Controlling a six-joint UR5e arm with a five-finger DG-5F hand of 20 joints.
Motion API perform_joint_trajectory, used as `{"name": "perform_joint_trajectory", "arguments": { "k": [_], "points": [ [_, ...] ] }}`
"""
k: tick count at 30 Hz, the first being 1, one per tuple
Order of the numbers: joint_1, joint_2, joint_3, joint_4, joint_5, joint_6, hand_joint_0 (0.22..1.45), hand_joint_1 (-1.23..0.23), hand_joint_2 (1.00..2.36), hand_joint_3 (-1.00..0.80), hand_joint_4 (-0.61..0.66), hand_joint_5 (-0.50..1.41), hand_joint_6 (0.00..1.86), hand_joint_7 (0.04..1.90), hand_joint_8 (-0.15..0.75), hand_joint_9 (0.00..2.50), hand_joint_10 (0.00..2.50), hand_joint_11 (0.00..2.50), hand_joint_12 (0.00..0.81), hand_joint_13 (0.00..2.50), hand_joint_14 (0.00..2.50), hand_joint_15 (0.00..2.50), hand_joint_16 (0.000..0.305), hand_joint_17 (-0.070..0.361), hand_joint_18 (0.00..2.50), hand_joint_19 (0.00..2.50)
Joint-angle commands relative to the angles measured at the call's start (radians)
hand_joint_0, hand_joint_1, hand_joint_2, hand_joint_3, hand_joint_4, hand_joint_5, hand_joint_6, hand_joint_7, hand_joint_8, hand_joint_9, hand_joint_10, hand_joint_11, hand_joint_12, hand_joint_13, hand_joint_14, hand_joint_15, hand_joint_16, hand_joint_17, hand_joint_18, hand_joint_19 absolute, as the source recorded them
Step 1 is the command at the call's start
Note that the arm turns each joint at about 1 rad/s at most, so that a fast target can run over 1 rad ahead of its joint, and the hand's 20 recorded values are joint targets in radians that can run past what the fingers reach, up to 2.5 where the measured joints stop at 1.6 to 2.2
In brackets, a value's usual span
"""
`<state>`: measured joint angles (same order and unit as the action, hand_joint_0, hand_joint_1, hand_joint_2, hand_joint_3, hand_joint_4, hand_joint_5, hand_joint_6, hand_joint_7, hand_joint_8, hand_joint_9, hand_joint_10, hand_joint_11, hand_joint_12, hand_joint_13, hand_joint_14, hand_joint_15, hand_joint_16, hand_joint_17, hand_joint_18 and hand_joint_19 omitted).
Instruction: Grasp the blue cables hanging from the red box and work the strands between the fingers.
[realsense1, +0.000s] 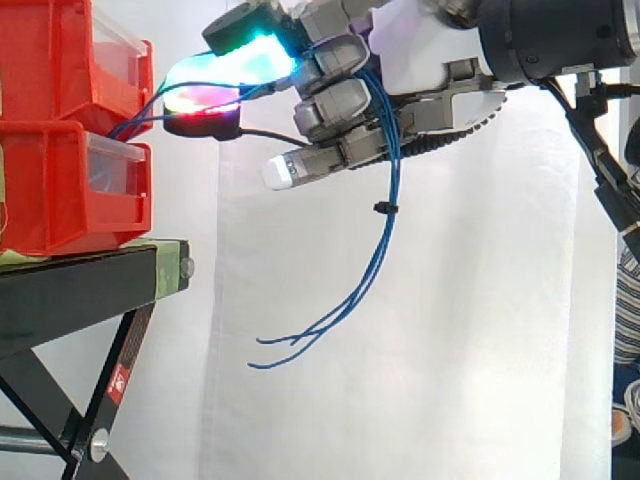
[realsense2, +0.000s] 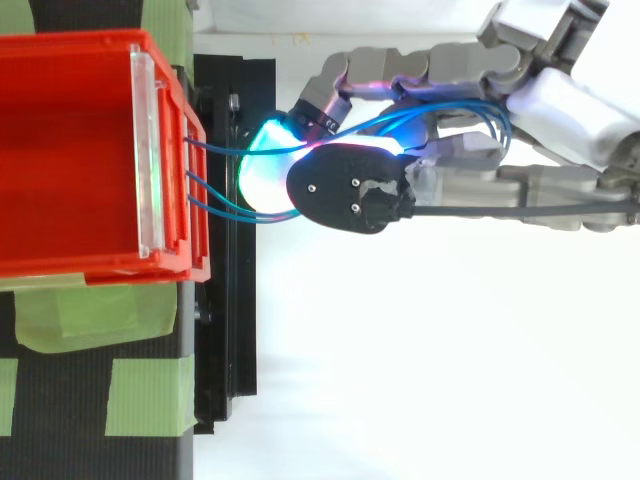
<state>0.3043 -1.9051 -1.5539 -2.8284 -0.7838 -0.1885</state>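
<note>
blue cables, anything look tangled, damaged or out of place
Nothing stands out. The blue cables run from the red box through the hand's curled fingers and hang loose below, bunched by a small black tie.

Hand (realsense2: 455, 68) closed on the blue cables (realsense2: 216, 149) beside the red box (realsense2: 70, 150).

The hand comes in from the right side, and its fingers (realsense2: 385, 66) are curled toward the box. The pads (realsense2: 262, 170) glow cyan and green, near the box wall but not touching it. Three blue strands leave the right wall of the box, one under the other. They run between the glowing pads and loop over the grey fingers further right. A clear panel (realsense2: 148, 150) stands upright inside the box, near this wall. The box rests on a black stand (realsense2: 235, 330), which has patches of green tape (realsense2: 140, 398) on it.
</note>
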Motion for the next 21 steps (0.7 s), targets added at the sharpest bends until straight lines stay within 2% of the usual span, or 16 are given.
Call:
{"name": "perform_joint_trajectory", "arguments": {
  "k": [1, 2, 3, 4, 6, 9, 11, 12, 13, 14, 15, 16, 17, 18, 19, 21],
  "points": [
    [-0.001, 0.000, 0.000, 0.001, 0.000, -0.005, 0.84, -0.73, 1.01, -0.30, 0.48, 0.62, 0.02, 1.15, 0.397, 0.47, 2.50, 2.50, 0.487, 0.29, 2.50, 1.87, 0.080, 0.180, 0.70, 0.35],
    [0.001, 0.000, -0.003, 0.003, 0.001, -0.009, 0.90, -0.75, 1.01, -0.37, 0.45, 0.61, 0.02, 1.18, 0.393, 0.46, 2.50, 2.50, 0.475, 0.26, 2.50, 1.92, 0.071, 0.160, 0.65, 0.48],
    [0.001, -0.002, -0.006, 0.003, 0.003, -0.011, 1.04, -0.80, 1.01, -0.35, 0.40, 0.57, 0.02, 1.22, 0.393, 0.43, 2.50, 2.50, 0.456, 0.25, 2.50, 1.93, 0.063, 0.142, 0.64, 0.64],
    [0.001, -0.002, -0.006, 0.004, 0.003, -0.012, 1.19, -0.74, 1.01, 0.01, 0.37, 0.58, 0.02, 1.18, 0.379, 0.49, 2.50, 2.50, 0.435, 0.27, 2.50, 1.93, 0.056, 0.126, 0.55, 0.63],
    [0.001, 0.000, -0.006, 0.007, 0.003, -0.012, 1.29, -0.73, 1.00, 0.00, 0.34, 0.62, 0.02, 1.15, 0.363, 0.56, 2.50, 2.50, 0.421, 0.29, 2.50, 1.93, 0.055, 0.125, 0.49, 0.56],
    [-0.001, -0.002, -0.006, 0.007, 0.001, -0.012, 1.31, -0.73, 1.05, 0.05, 0.31, 0.68, 0.02, 1.15, 0.335, 0.62, 2.50, 2.50, 0.416, 0.31, 2.50, 1.94, 0.055, 0.124, 0.45, 0.55],
    [-0.002, -0.002, -0.006, 0.007, 0.001, -0.012, 1.21, -0.73, 1.18, 0.05, 0.35, 0.69, 0.02, 1.15, 0.351, 0.61, 2.50, 2.50, 0.425, 0.35, 2.50, 1.96, 0.055, 0.124, 0.55, 0.62],
    [-0.002, -0.002, -0.009, 0.007, 0.003, -0.012, 0.87, -0.64, 1.54, -0.06, 0.43, 0.67, 0.02, 1.12, 0.369, 0.53, 2.50, 2.50, 0.458, 0.37, 2.50, 1.91, 0.070, 0.156, 0.76, 0.52],
    [-0.002, -0.002, -0.012, 0.007, 0.003, -0.012, 0.64, -0.57, 1.71, -0.25, 0.51, 0.66, 0.02, 1.10, 0.393, 0.50, 2.50, 2.50, 0.505, 0.33, 2.50, 1.80, 0.091, 0.205, 0.78, 0.20],
    [-0.002, -0.002, -0.023, 0.015, 0.006, -0.011, 0.61, -0.56, 1.66, -0.31, 0.52, 0.66, 0.02, 1.11, 0.402, 0.49, 2.50, 2.50, 0.513, 0.33, 2.50, 1.78, 0.096, 0.215, 0.80, 0.17],
    [-0.002, -0.002, -0.029, 0.020, 0.006, -0.009, 0.70, -0.61, 1.46, -0.31, 0.51, 0.64, 0.02, 1.12, 0.406, 0.47, 2.50, 2.50, 0.508, 0.30, 2.50, 1.79, 0.091, 0.205, 0.75, 0.20],
    [-0.002, -0.002, -0.040, 0.035, 0.008, -0.009, 0.85, -0.73, 1.39, -0.41, 0.46, 0.60, 0.02, 1.18, 0.413, 0.44, 2.50, 2.50, 0.483, 0.27, 2.50, 1.81, 0.077, 0.173, 0.68, 0.37],
    [-0.002, -0.002, -0.040, 0.035, 0.008, -0.009, 1.05, -0.73, 1.12, -0.09, 0.44, 0.57, 0.02, 1.16, 0.391, 0.41, 2.50, 2.50, 0.456, 0.21, 2.50, 1.85, 0.064, 0.144, 0.56, 0.53],
    [-0.001, 0.000, -0.055, 0.069, 0.006, -0.012, 1.19, -0.70, 1.05, 0.11, 0.37, 0.61, 0.02, 1.12, 0.367, 0.50, 2.50, 2.50, 0.437, 0.24, 2.50, 1.90, 0.056, 0.125, 0.46, 0.59],
    [-0.001, 0.000, -0.057, 0.092, 0.003, -0.012, 1.30, -0.71, 1.01, 0.16, 0.31, 0.69, 0.02, 1.11, 0.330, 0.60, 2.50, 2.50, 0.422, 0.28, 2.50, 1.90, 0.055, 0.124, 0.42, 0.56],
    [-0.002, -0.002, -0.057, 0.098, 0.003, -0.012, 1.34, -0.72, 1.00, 0.15, 0.26, 0.75, 0.02, 1.12, 0.308, 0.64, 2.50, 2.50, 0.408, 0.30, 2.50, 1.95, 0.056, 0.126, 0.41, 0.54]
  ]
}}
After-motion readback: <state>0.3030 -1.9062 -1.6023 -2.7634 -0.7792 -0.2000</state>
